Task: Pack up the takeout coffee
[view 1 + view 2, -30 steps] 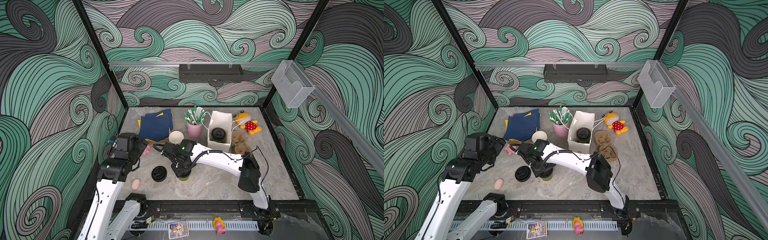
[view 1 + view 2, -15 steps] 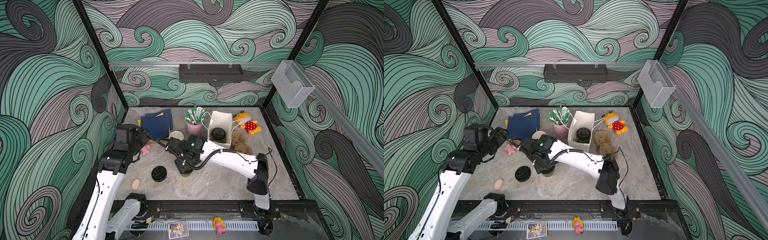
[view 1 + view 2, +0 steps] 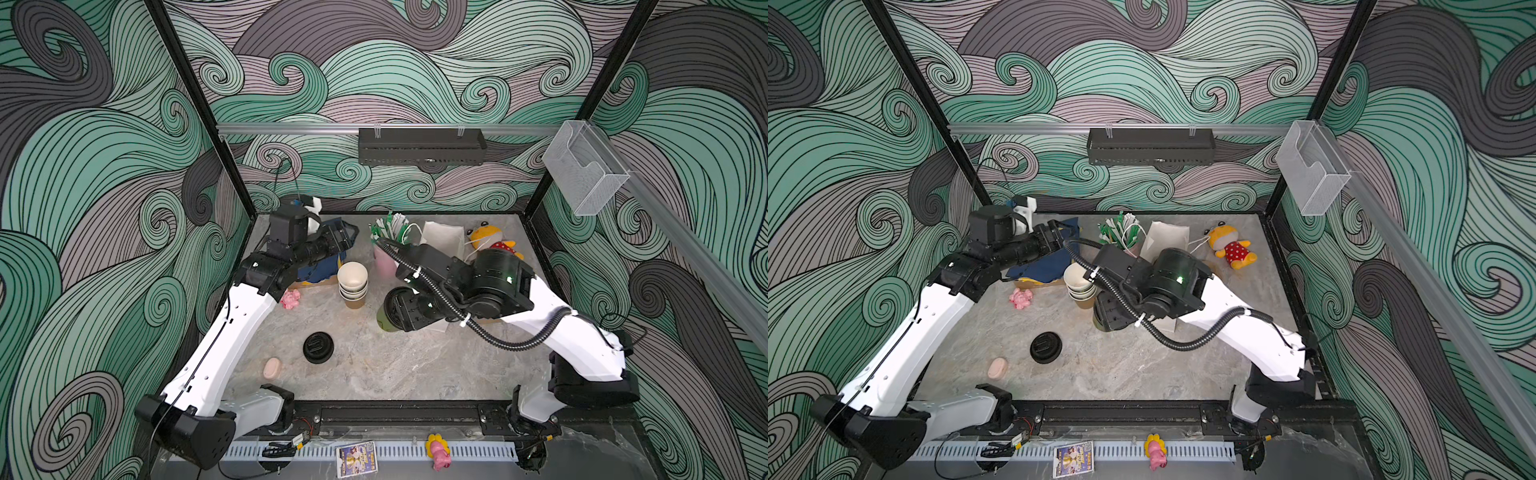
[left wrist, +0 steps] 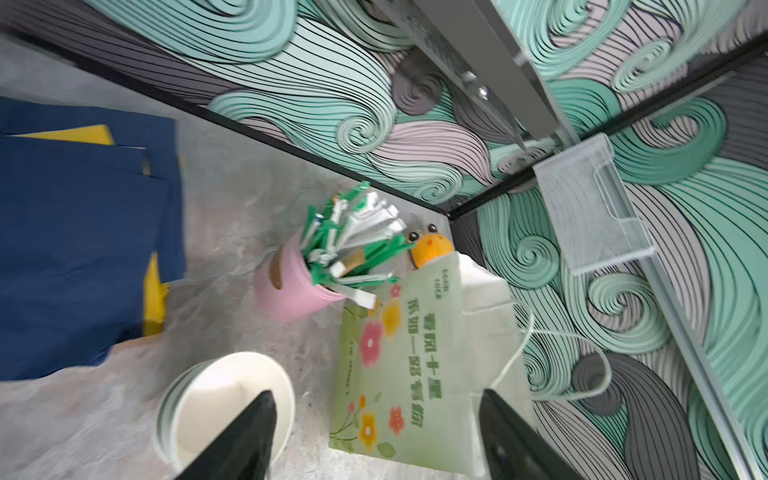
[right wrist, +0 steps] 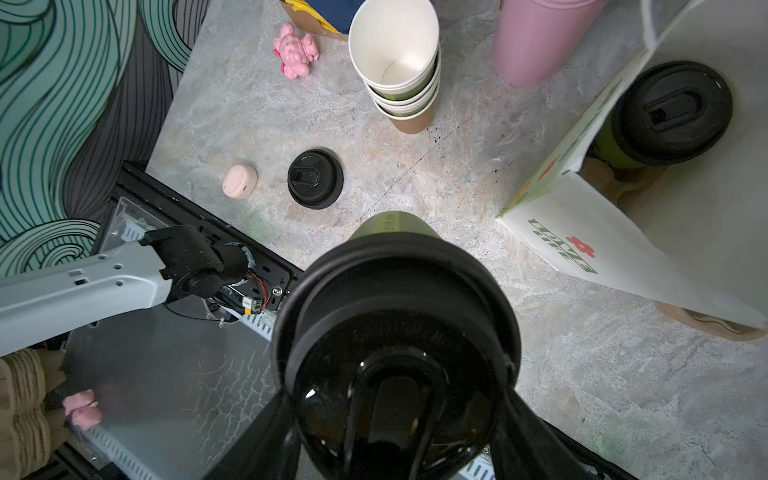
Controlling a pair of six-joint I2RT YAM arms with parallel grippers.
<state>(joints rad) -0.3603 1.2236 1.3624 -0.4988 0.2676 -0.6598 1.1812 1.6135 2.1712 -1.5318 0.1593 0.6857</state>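
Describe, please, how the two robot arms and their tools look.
The left arm and right arm have white shells and black joints. A ribbed black hose loops along the right arm, where a small green light glows. The left tool and right tool each have two black tapered fingers.

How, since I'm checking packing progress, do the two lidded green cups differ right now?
The bagged cup stands inside the white paper bag; the gripped cup is outside it, over the table. No gripper touches the bagged cup; the fingers of the right gripper clasp the gripped cup's lid. Both are olive green with black sip lids on.
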